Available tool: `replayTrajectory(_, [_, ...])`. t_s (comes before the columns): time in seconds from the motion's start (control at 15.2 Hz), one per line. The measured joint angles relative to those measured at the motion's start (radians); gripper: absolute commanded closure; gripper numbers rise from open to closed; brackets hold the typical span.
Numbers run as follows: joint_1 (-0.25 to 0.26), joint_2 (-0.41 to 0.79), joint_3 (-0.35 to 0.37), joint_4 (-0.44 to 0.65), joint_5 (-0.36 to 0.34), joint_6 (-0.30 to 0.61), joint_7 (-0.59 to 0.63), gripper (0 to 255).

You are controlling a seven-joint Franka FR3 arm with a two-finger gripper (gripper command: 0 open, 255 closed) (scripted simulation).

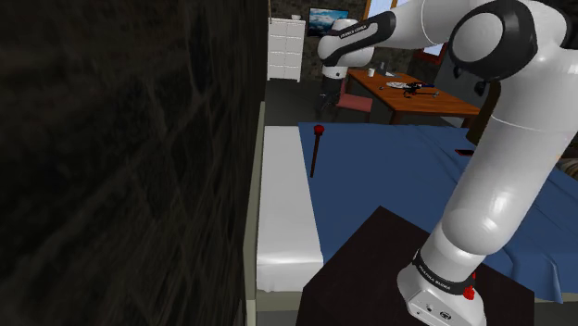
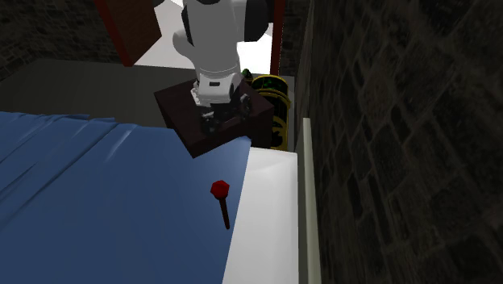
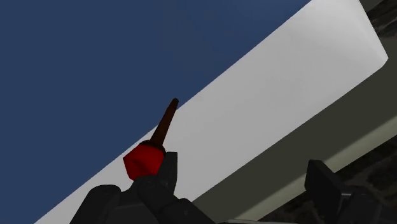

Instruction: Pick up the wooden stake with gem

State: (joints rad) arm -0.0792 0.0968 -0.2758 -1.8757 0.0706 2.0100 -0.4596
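Note:
The stake (image 1: 314, 154) is a thin dark brown stick with a red gem (image 1: 319, 130) on one end. It stands upright on the blue bed cover (image 1: 389, 176), close to the white strip (image 1: 285, 194) along the wall. In the second exterior view the stake (image 2: 223, 206) stands the same way, with its gem (image 2: 220, 190) pointing up. My gripper (image 3: 245, 173) hovers open just above the gem end. The gem (image 3: 145, 160) sits just outside one finger (image 3: 167, 170), not between the two. The stake's shaft (image 3: 165, 121) points away from the gripper.
A dark stone wall (image 1: 120, 157) runs right beside the bed's white edge. The arm's dark stand (image 2: 211, 117) is at the bed's end, with a yellow and black object (image 2: 270, 105) beside it. A wooden table (image 1: 412, 93) and a white drawer unit (image 1: 284, 48) stand beyond the bed.

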Motion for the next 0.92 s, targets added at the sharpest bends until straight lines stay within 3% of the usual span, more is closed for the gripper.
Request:
replayTrajectory(0.53, [-0.078, 0.320, -0.020, 0.305, 0.059, -0.032, -0.075, 0])
replayTrajectory(0.73, [-0.101, 0.397, -0.020, 0.367, 0.072, -0.027, -0.090, 0])
replayTrajectory(0.92, [-0.103, 0.419, -0.017, 0.358, 0.077, 0.002, -0.093, 0])
